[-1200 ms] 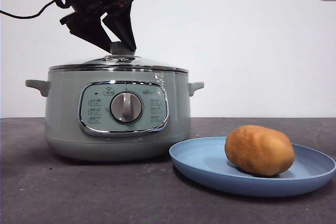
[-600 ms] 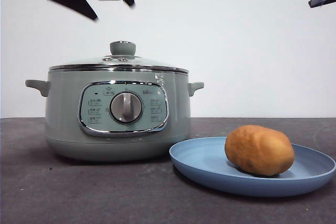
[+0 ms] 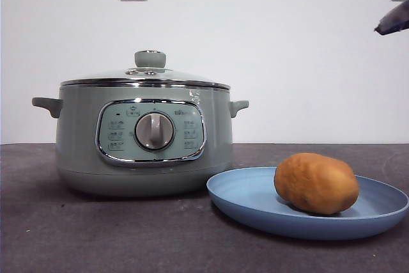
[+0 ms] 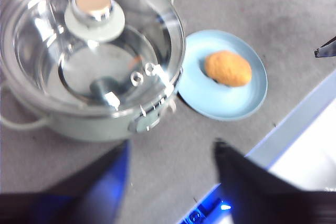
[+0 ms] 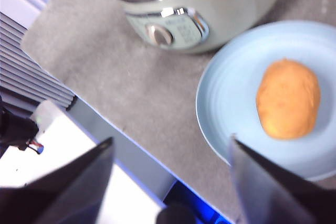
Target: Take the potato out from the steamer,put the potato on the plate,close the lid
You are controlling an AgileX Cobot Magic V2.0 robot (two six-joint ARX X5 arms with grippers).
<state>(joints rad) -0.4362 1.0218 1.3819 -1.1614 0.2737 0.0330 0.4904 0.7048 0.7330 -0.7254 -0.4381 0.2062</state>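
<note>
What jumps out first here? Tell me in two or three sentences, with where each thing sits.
The pale green steamer dominates the table, with its glass lid seated on top. Beside it lies the golden-brown potato, resting on the light-blue plate, which sits close against the steamer's base. Both grippers are open and raised clear of everything: the left gripper drawn back from the steamer, the right gripper above the plate.

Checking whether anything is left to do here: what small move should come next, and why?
Probably none beyond parking both arms. The potato lies on the plate, the lid sits closed on the steamer, and both the left gripper and right gripper are open, holding nothing.
</note>
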